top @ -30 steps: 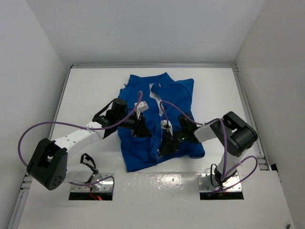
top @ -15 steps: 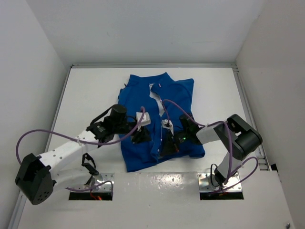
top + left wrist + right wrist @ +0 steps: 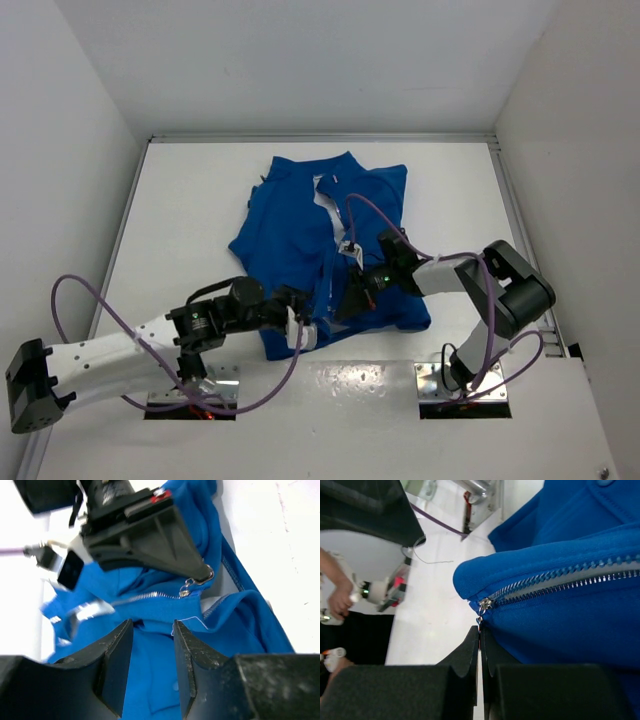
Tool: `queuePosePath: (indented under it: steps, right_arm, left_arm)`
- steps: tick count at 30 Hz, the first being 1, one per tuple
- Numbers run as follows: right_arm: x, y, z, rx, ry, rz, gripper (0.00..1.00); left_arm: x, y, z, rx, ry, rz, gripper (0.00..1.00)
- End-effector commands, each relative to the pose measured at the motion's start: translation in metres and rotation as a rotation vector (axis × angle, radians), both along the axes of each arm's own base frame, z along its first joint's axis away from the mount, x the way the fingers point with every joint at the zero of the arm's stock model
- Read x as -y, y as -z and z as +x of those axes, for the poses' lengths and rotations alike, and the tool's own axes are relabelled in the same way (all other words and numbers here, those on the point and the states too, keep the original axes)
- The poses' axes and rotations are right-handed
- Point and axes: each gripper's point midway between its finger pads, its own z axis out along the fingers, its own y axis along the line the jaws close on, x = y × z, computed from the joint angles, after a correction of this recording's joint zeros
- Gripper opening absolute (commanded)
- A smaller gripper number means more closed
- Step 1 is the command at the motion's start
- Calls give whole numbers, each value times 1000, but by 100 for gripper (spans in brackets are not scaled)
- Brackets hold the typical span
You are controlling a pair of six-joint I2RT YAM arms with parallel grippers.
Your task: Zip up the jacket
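Note:
The royal-blue jacket lies flat mid-table, collar away from me, its pale zipper parted above the slider. My right gripper is low on the front, near the hem. In the right wrist view my right gripper is shut on the small zipper pull hanging from the silver slider. My left gripper is at the jacket's bottom hem, just left of the right one. In the left wrist view my left gripper stands open over blue fabric, with the slider a little beyond its tips.
Two metal mounting plates sit at the near table edge. Purple cables loop over the jacket and beside both arms. White walls close in the table on the left, right and far sides.
My left arm has swung round, its gripper turning and moving slightly toward the jacket's bottom hem. My right gripper has closed on the zipper pull and shifted slightly up.

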Motion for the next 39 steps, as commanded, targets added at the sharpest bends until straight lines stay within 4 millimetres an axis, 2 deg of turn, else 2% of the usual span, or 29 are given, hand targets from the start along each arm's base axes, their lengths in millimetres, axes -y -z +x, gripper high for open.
queuePosePath:
  steps: [1,2,6,7,10,15,16,22,25,35,39]
  right_arm:
    - [-3,-29,-1,-33,-41,58,0]
    - [-1,-30,-2,-44,-36,58,0]
    - [-2,-36,-3,-67,-43,61,0]
    - [-2,-35,-3,-69,-42,60,0]
    - [-3,-39,-1,-70,-42,62,0]
    - [-4,-40,0,-76,-35,64,0]
    - [-4,-41,1,-75,-34,67,0]
    - [-5,-48,1,-76,-36,83,0]
    - [-5,-49,1,-85,-34,86,0]
    - [-5,-51,-1,-87,-49,97,0]
    - [-7,-54,0,-84,-52,102,0]
  left_arm:
    - [8,-30,0,197,44,-38,43]
    - [12,-25,-10,195,76,-32,43]
    - [20,-25,-25,218,110,-25,43]
    - [20,-19,-24,221,99,-12,43]
    - [29,-19,-42,163,133,-45,43]
    - [32,-11,-49,117,128,-37,43]
    - [30,-3,-45,112,99,-16,43]
    - [32,11,-36,92,2,17,42]
    - [29,16,-23,120,-74,22,40]
    - [19,11,-3,207,-189,-11,37]
    - [18,11,0,213,-208,-8,26]
